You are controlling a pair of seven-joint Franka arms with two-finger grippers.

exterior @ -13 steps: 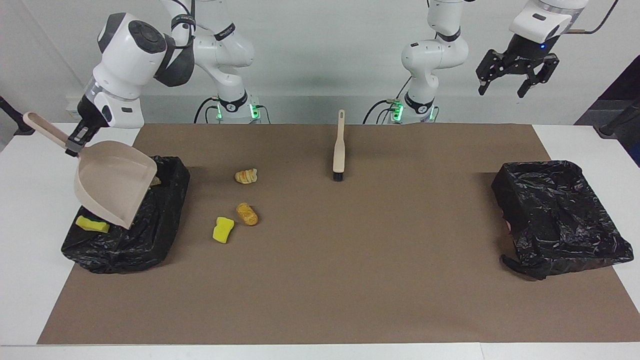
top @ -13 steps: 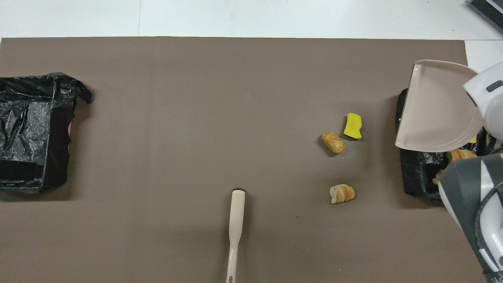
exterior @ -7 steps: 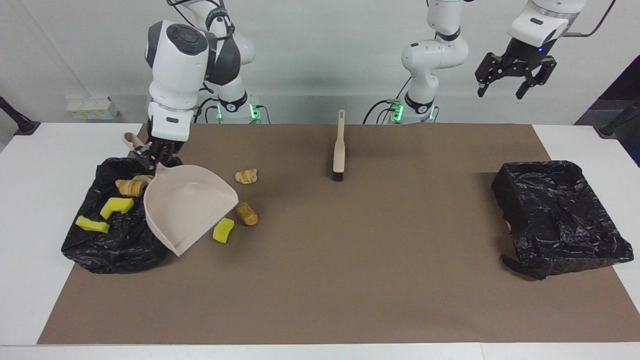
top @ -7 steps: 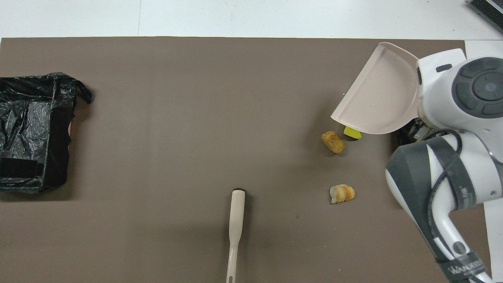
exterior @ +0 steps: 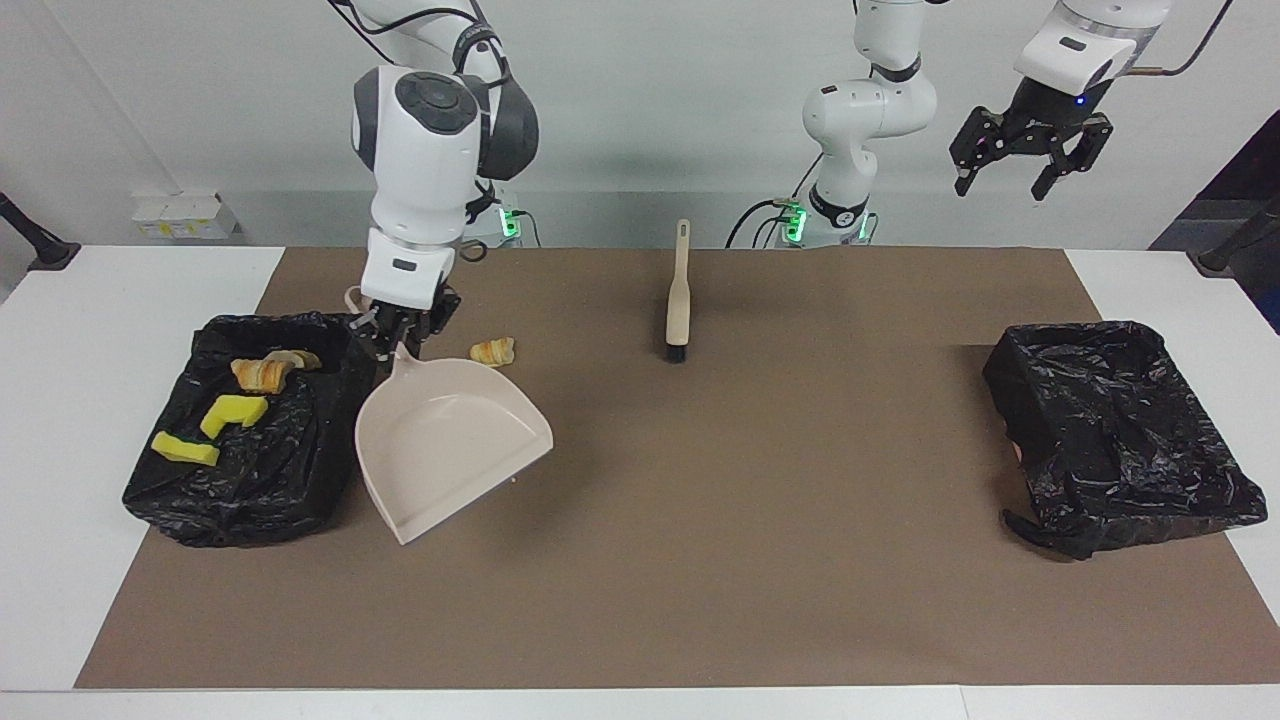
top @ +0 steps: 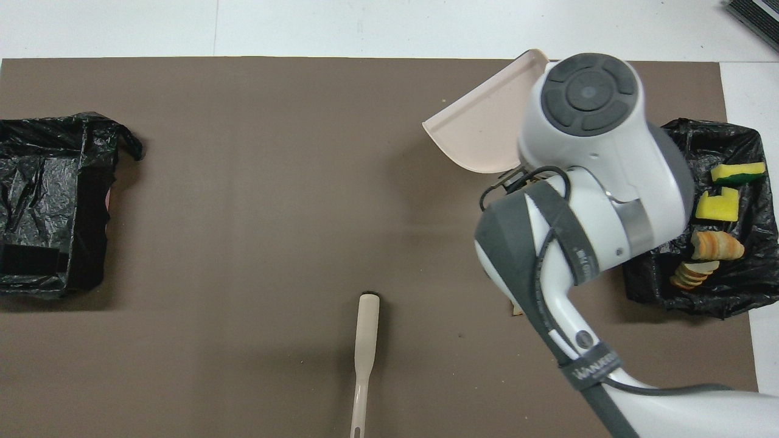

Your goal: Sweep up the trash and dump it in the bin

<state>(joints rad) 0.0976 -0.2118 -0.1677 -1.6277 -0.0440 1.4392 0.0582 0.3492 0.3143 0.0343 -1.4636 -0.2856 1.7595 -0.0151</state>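
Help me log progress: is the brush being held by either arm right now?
No, the brush lies alone on the brown mat, with no arm touching it.

A robotics lab, by every sign: two white Franka arms [exterior: 440,130] are mounted at the edge of a plain white bench [exterior: 100,330] with green status lights glowing at their bases. A brown mat [exterior: 700,520] covers the work area, bare pale walls stand around, and cables trail near the arm bases.
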